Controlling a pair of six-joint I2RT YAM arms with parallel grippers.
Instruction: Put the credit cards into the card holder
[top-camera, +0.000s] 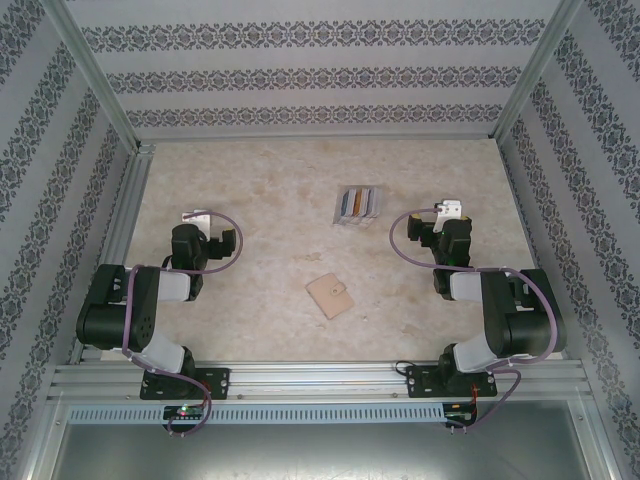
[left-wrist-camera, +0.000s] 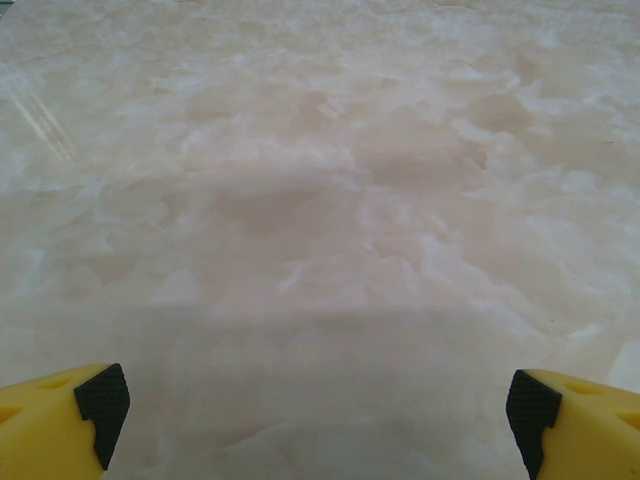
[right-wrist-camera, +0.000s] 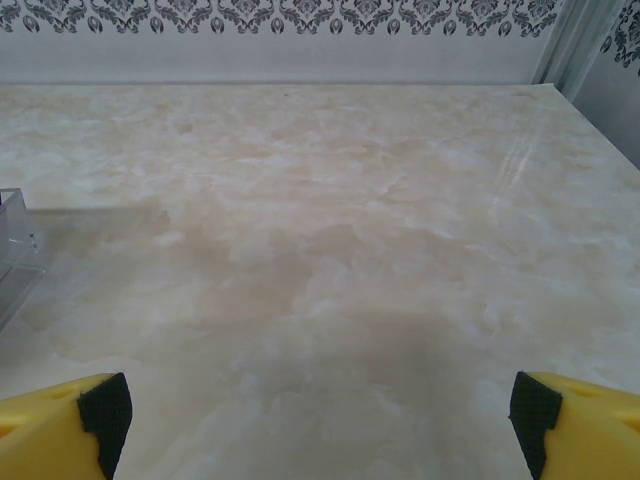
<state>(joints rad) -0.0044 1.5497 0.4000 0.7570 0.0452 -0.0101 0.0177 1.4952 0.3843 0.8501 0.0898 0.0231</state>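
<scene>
Credit cards (top-camera: 359, 203) are lying in a clear tray (top-camera: 337, 216), far behind the closed card holder (top-camera: 329, 296); left end effector (left-wrist-camera: 318, 405) and right end effector (right-wrist-camera: 318, 405) are standing wide apart, empty.

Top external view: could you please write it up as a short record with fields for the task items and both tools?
credit cards: in the clear tray, beyond table centre
card holder: flat on table, on the near side of the tray, apart from it
left tool: open, empty, over bare table
right tool: open, empty, tray to its left
</scene>
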